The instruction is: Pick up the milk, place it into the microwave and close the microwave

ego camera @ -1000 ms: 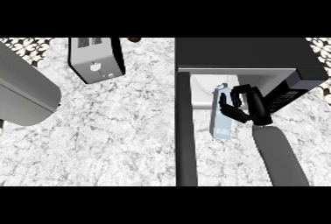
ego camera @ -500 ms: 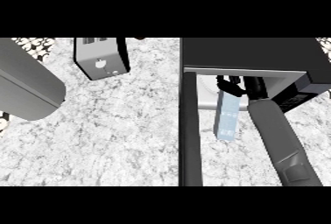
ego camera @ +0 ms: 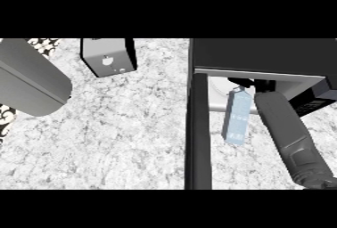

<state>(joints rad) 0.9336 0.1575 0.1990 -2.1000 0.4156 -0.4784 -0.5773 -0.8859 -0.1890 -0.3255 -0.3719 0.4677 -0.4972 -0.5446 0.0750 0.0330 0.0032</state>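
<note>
Now, far left, a grey forearm (ego camera: 30, 87) slants across the marble counter (ego camera: 125, 133), its hand out of view, with a toaster (ego camera: 108, 55) near the top edge. Moving right, the microwave door (ego camera: 198, 133) stands open, and just beside it the pale blue milk carton (ego camera: 237, 118) rests on the counter in front of the microwave (ego camera: 263, 55) mouth. Right hand (ego camera: 253, 83) reaches inside above the carton; whether its fingers are clamped, I cannot tell.
</note>
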